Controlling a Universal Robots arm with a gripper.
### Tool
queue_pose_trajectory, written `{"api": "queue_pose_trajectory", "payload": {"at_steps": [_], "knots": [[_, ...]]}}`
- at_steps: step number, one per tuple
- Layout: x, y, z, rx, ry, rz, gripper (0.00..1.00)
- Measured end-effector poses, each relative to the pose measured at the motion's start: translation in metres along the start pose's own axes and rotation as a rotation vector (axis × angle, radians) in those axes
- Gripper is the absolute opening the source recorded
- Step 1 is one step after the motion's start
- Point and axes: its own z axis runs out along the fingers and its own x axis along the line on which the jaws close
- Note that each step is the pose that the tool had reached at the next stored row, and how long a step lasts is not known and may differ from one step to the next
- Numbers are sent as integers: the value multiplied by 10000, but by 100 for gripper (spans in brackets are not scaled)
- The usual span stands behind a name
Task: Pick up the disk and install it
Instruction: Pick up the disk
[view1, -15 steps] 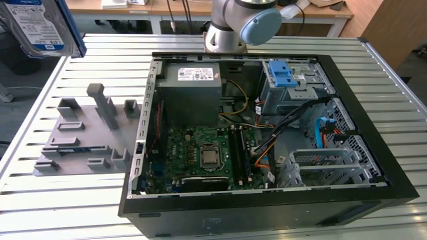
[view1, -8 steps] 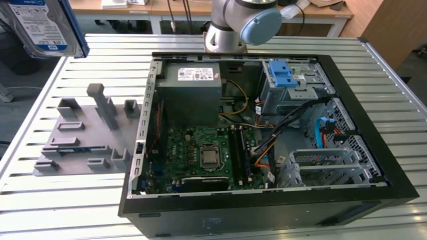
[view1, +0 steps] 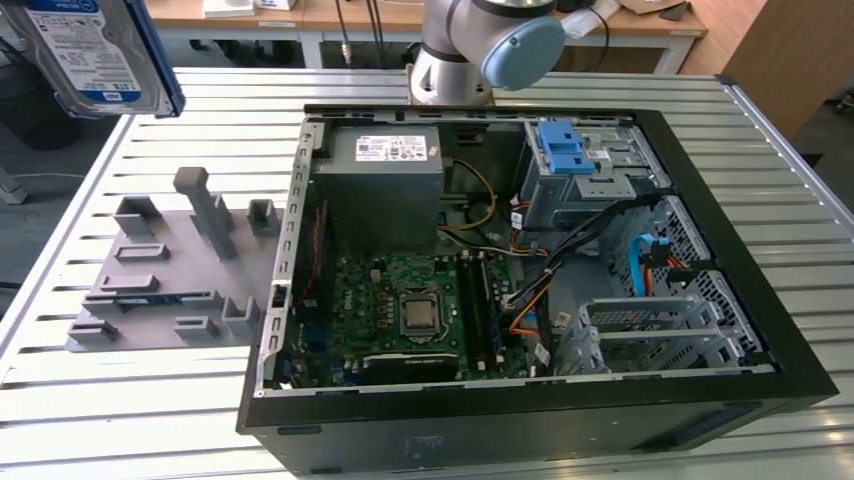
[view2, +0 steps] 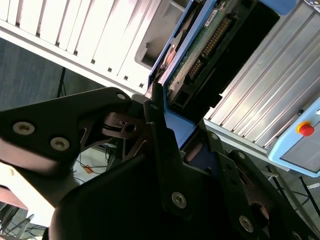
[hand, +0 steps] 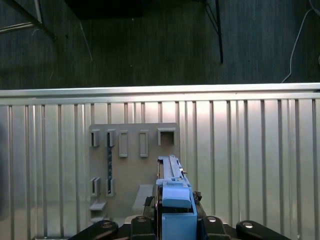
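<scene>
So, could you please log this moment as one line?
hand shut on disk | disk held above grey fixture | install not yet done

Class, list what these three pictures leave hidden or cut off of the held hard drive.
- Exterior view: silver-grey metal hard drive with blue plastic bracket, cut off by the top and left edges.
- Second wrist view: its gripped end, hidden behind the black gripper.
- First wrist view: its label face, because it is seen edge-on.
</scene>
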Motion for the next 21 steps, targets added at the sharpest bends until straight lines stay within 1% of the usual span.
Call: {"api": "queue_pose_trajectory", "payload": {"at_steps": [2, 7, 11, 16, 21], "knots": [[7, -24, 1, 1, -1, 0, 36], [10, -118, 1, 0, 0, 0, 36], [9, -139, -11, -3, 1, 0, 36], [11, -153, -63, -7, 0, -1, 36], [32, -196, -65, -15, 0, -1, 36]]}}
